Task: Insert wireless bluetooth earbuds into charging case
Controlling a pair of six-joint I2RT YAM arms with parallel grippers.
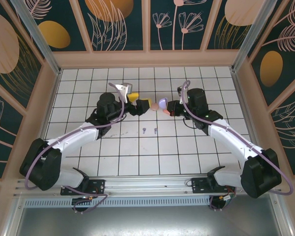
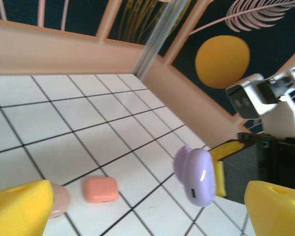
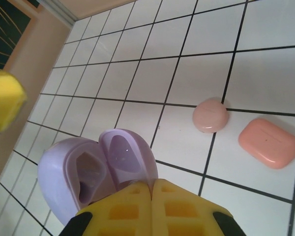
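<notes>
Earbuds (image 1: 144,131) two, cases (image 3: 269,142) three, lilac case (image 3: 69,172) pinched in right end effector (image 3: 152,196), left end effector (image 2: 147,206) wide open

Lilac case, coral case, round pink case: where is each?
lilac case (image 3: 91,172): right wrist view, inside its open shell.
coral case (image 3: 269,142): right wrist view, middle of its top.
round pink case (image 3: 211,115): right wrist view, centre of its lid.

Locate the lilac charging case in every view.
Top external: lilac case at centre, between the two arms.
Left wrist: low, right of centre.
Right wrist: lower left, open, held in the right tool.
Shared landmark: the pale pink case on the tiles nearby.
</notes>
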